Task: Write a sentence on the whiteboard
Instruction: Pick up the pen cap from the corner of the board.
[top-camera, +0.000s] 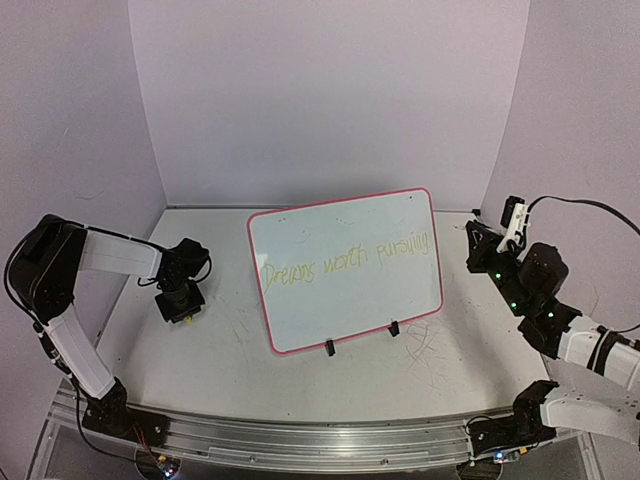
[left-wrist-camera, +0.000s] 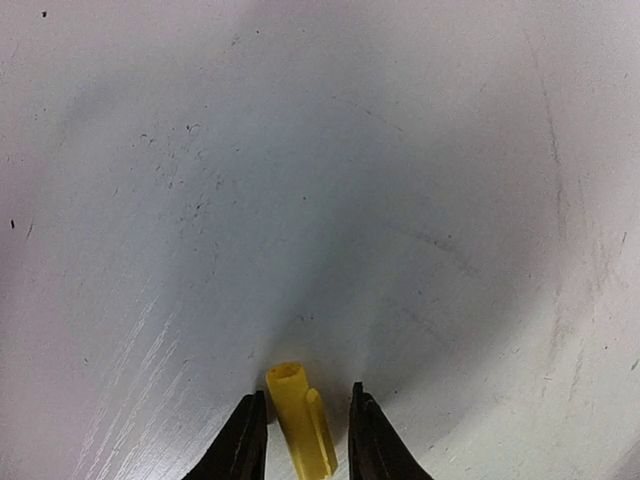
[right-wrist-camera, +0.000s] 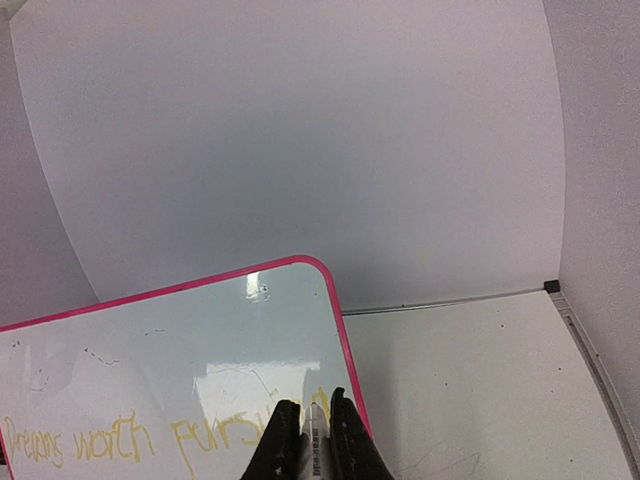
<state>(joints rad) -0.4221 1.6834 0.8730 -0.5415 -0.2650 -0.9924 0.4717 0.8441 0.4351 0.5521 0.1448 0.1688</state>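
Glossy white board (top-camera: 345, 300), pink rim, rounded corners, thin yellow words (top-camera: 345, 262) across middle. Left claw (left-wrist-camera: 306, 392) clamped on yellow cap (left-wrist-camera: 295, 412); right claw (right-wrist-camera: 314, 400) clamped on pen (right-wrist-camera: 318, 445).

Yellow sentence (top-camera: 345, 262) on white, pink-rimmed whiteboard (top-camera: 340, 312).

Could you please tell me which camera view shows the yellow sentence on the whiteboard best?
Top external: the whole sentence runs unobstructed across the whiteboard. Right wrist has its end hidden by the right gripper; left wrist shows none.
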